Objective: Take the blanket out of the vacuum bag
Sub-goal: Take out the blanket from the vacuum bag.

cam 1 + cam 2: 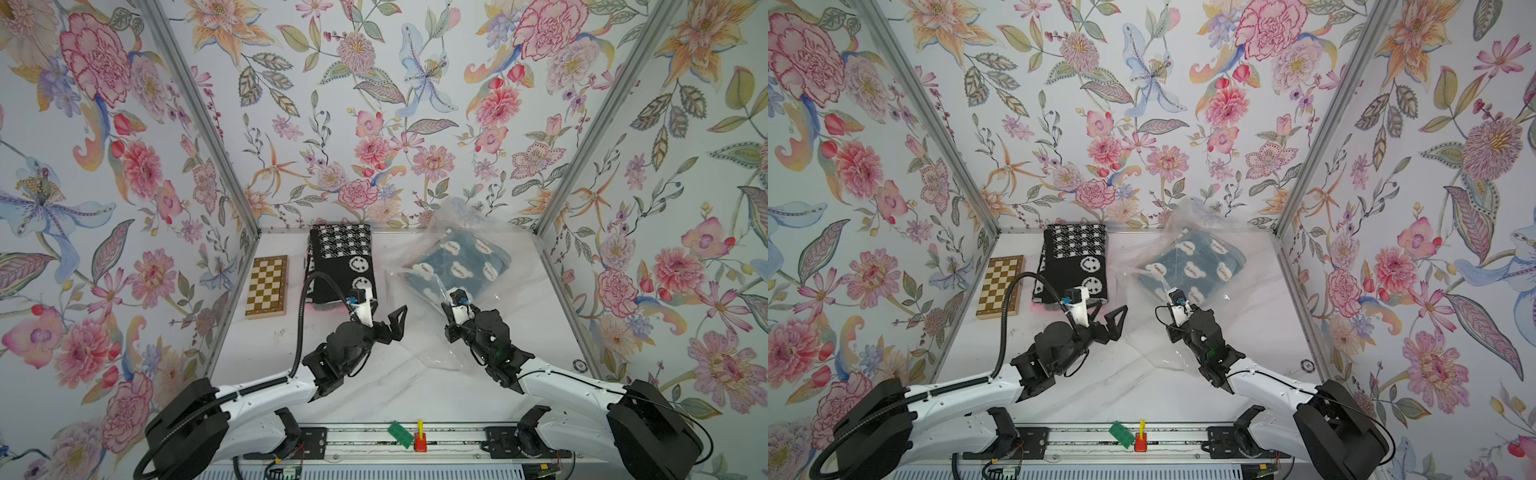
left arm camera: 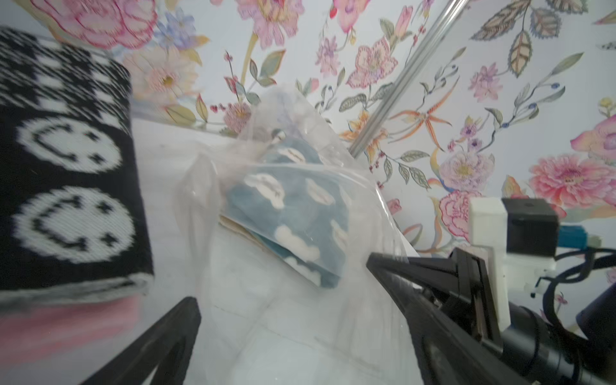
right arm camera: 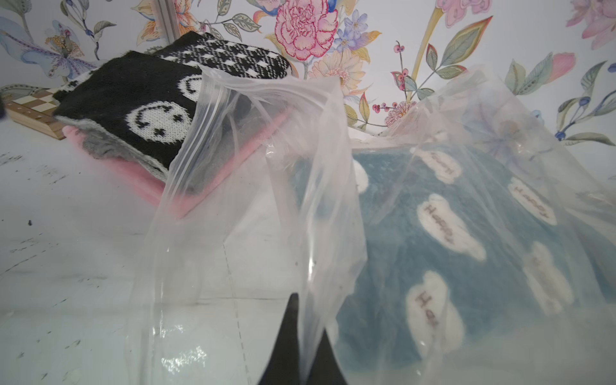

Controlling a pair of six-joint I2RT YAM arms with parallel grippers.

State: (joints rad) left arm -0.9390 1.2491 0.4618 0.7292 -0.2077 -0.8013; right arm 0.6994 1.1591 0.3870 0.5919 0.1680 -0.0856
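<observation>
Blanket point(image 1: 455, 264) sits inside vacuum bag point(image 1: 428, 345) just beyond my right jaws, which pinch its film; left jaws gape empty near the mouth.

The blue blanket point(image 3: 500, 263) inside the vacuum bag point(image 3: 260, 150) carries white cloud-shaped patches point(image 3: 443, 223), each lettered "Happy" in brown. In the right wrist view, one patch reads only "Ha". The black knitted blanket point(image 3: 133, 96) bears white smiley faces point(image 3: 156, 120) with crosses for eyes and no words. The round chip point(image 1: 1307, 365) has a mark too small to read.
</observation>
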